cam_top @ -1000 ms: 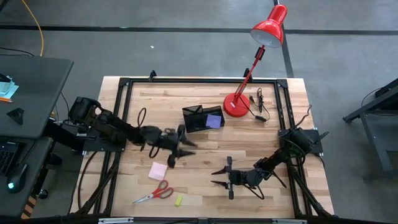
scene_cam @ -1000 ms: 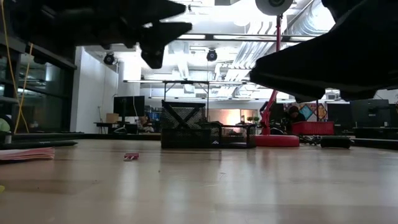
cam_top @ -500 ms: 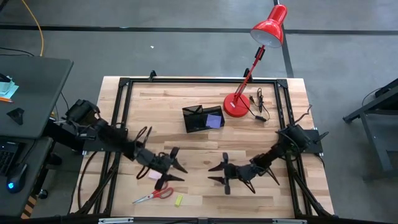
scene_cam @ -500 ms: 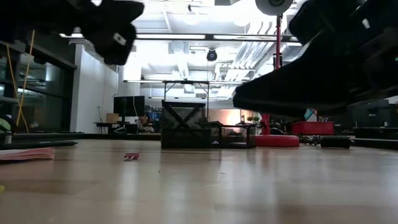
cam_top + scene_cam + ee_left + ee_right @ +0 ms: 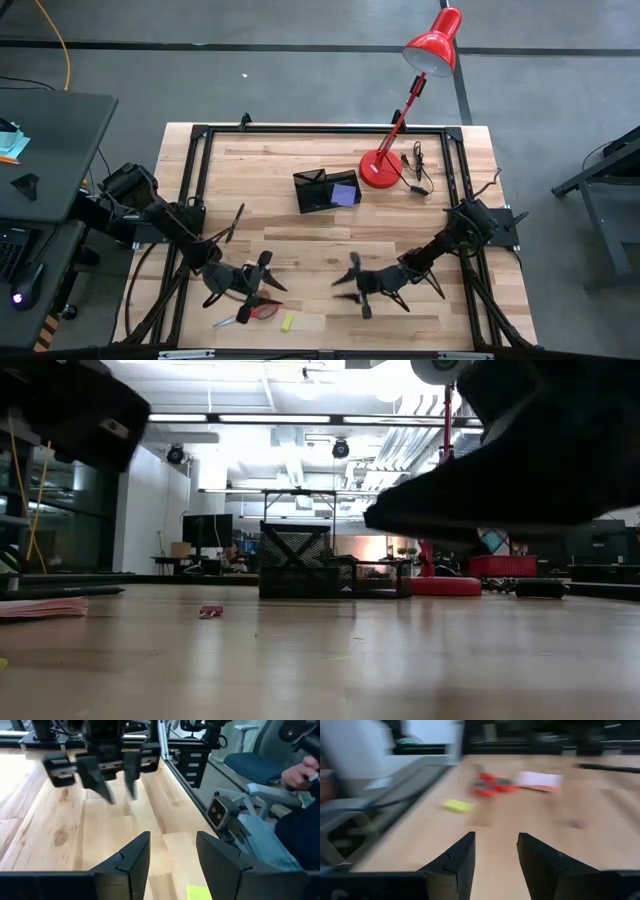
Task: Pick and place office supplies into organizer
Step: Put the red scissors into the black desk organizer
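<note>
Red-handled scissors [image 5: 250, 314] lie flat near the table's near edge, with a small yellow piece [image 5: 288, 321] just right of them. The pink sticky pad [image 5: 540, 779] lies beside the scissors; from above, my left gripper [image 5: 266, 280] hovers over it and mostly hides it. That gripper is open with nothing between its fingers [image 5: 172, 845]. My right gripper [image 5: 345, 285] hovers to the right, also open and empty [image 5: 495, 845], facing the scissors. The black organizer [image 5: 322, 190] stands mid-table with a purple pad [image 5: 345, 195] in its right compartment.
A red desk lamp stands on its round base [image 5: 380, 170] just right of the organizer, with dark cords [image 5: 416, 168] beside it. A black frame [image 5: 200, 135] runs round the tabletop. Bare wood lies between the two grippers and the organizer.
My left gripper has swung from the middle of the table, near the organizer, toward the near edge and slightly down, ending over the pink pad and scissors. My right gripper has edged a little toward the table's left and turned slightly.
</note>
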Robot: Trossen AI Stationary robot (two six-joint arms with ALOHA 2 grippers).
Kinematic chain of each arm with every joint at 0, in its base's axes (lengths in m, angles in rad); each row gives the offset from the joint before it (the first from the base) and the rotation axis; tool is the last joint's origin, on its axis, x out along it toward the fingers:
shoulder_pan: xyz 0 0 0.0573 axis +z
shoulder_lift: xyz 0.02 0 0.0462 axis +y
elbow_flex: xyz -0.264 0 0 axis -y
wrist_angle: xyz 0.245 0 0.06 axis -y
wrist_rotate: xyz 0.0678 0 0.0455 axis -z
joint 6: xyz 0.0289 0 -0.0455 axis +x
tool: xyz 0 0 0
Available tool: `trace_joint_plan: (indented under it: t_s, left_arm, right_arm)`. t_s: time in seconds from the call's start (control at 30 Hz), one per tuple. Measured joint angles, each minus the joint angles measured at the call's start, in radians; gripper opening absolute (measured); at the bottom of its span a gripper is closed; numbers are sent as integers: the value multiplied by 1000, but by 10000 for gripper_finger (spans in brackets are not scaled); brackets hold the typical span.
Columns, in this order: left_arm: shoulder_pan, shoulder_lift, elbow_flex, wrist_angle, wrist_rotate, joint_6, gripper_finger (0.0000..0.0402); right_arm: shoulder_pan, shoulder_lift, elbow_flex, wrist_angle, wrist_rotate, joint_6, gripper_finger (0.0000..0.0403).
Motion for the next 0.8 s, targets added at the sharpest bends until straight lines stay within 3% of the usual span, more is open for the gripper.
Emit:
trace_joint_plan:
  t_s: [0.1, 0.27, 0.4, 0.53, 0.8]
  left_arm:
    - [-43, 0, 0, 25, -76, 14, 152]
    - [-98, 0, 0, 48, -182, 33, 152]
    - [-106, 0, -16, 116, -119, 50, 152]
    - [-104, -5, -102, 331, -15, 125, 152]
    - [-104, -36, -412, 793, 23, 113, 152]
  right_arm:
    - [-31, 0, 95, -123, -149, 3, 143]
    - [-78, 1, 297, -511, -242, -62, 146]
    - [-88, 1, 459, -763, -285, -168, 142]
    - [-88, 1, 588, -929, -297, -260, 138]
    - [-126, 1, 653, -961, -337, -309, 138]
